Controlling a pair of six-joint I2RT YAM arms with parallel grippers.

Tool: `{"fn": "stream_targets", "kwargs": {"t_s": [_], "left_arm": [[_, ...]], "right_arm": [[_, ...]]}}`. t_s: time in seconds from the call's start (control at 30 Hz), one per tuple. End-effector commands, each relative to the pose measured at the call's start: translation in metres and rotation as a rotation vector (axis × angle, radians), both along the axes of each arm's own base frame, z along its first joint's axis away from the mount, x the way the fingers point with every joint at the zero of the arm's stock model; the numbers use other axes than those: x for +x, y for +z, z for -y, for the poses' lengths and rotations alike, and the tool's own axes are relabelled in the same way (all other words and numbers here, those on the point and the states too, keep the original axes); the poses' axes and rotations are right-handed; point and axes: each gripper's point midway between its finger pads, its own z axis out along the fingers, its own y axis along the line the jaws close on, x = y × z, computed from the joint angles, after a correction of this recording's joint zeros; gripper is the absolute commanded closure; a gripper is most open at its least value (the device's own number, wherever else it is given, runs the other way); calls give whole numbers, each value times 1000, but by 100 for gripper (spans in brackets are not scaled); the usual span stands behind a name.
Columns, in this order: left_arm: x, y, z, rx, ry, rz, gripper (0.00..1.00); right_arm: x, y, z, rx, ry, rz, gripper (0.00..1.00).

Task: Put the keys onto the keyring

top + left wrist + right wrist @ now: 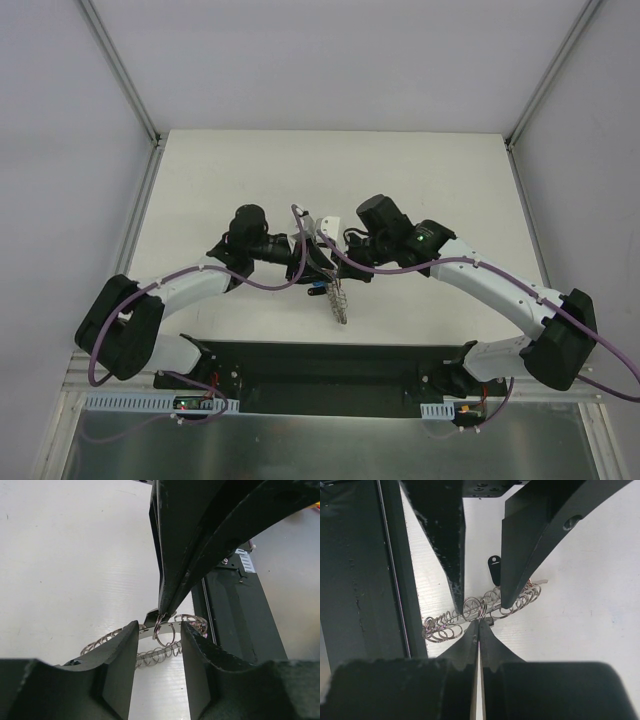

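The keyring point(186, 625), a flat grey ring with wiry silver loops, is held up between both grippers, well above the table; it also shows in the top view point(341, 302) and the right wrist view point(445, 622). My right gripper point(479, 622) is shut on one silver loop of its rim and also shows in the left wrist view point(164, 614). My left gripper point(159, 630) is open, its fingers straddling the ring. One black key point(494, 567) lies on the table beyond the ring. A small dark piece point(150, 616), perhaps the other key, sits by my right fingertips.
The black base plate point(320, 365) runs along the near edge. Both arms meet at mid-table point(320, 255) with purple cables looping around them. White walls and metal posts enclose the table point(250, 170).
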Motion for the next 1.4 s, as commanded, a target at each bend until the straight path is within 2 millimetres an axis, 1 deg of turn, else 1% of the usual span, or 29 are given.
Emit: {"fn": "stream_targets", "kwargs": {"t_s": [0.0,0.1,0.47,0.6,0.7,0.73,0.77,0.9,0.93,0.97,1.0,1.03,1.07,1.13,1.17,1.23,1.37], "left_arm": [[3,14,4,-40,-44,81,63],[5,12,4,-35,-37,77,66],[5,5,9,-17,-52,46,67],[4,5,12,-15,-58,41,74],[3,5,16,-14,-67,37,87],[2,5,17,-15,-73,36,99],[2,6,18,-15,-76,33,100],[3,7,17,-12,-48,35,100],[8,4,16,-3,-10,41,100],[10,8,16,-4,20,15,100],[14,13,16,-23,47,30,100],[14,11,14,-27,69,14,100],[18,15,13,-39,114,-20,100],[21,21,10,-91,157,-9,100],[25,26,9,-113,198,-35,100],[26,33,7,-159,231,-29,100],[31,46,3,-221,301,-58,100]], "right_arm": [[-3,28,-8,71,43,42,99],[-2,28,-8,71,43,40,99],[-2,27,-8,68,41,39,98],[-1,27,-9,68,40,37,99],[-2,26,-9,64,41,33,99],[-1,26,-9,63,39,35,99],[0,25,-9,62,36,36,99],[2,23,-4,47,17,47,99],[3,23,-2,43,8,49,99],[6,23,1,36,-8,56,99],[6,19,4,26,-16,53,99],[6,18,6,21,-23,52,99],[7,18,9,21,-38,53,99],[5,13,14,10,-53,40,99],[4,13,16,12,-60,43,99],[2,6,19,3,-76,23,99],[-2,-1,18,26,-103,-10,99]]}}
